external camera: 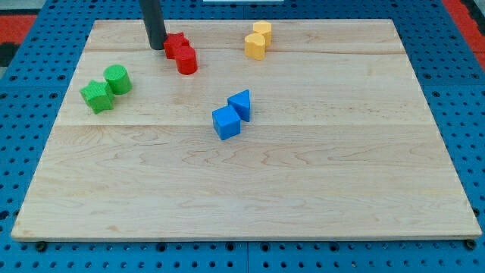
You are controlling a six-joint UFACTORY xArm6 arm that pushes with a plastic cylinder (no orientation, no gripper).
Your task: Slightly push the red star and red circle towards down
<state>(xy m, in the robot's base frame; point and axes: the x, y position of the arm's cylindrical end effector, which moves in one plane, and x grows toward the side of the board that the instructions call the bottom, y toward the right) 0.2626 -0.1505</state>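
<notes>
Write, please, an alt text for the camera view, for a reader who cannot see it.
My tip touches the left side of the red star, with the red circle just below it, near the top of a wooden board. Green blocks sit left, yellow blocks top, blue blocks centre.

My desk (250,189) is pale wood with visible grain and seams between planks, its finish smooth and matt. Around it lies blue pegboard (470,114), dotted with holes. On the desk, the red star (176,44) and red circle (187,61) look like matt plastic. Beside the star, my tip (157,47) ends a dark, dull rod.
</notes>
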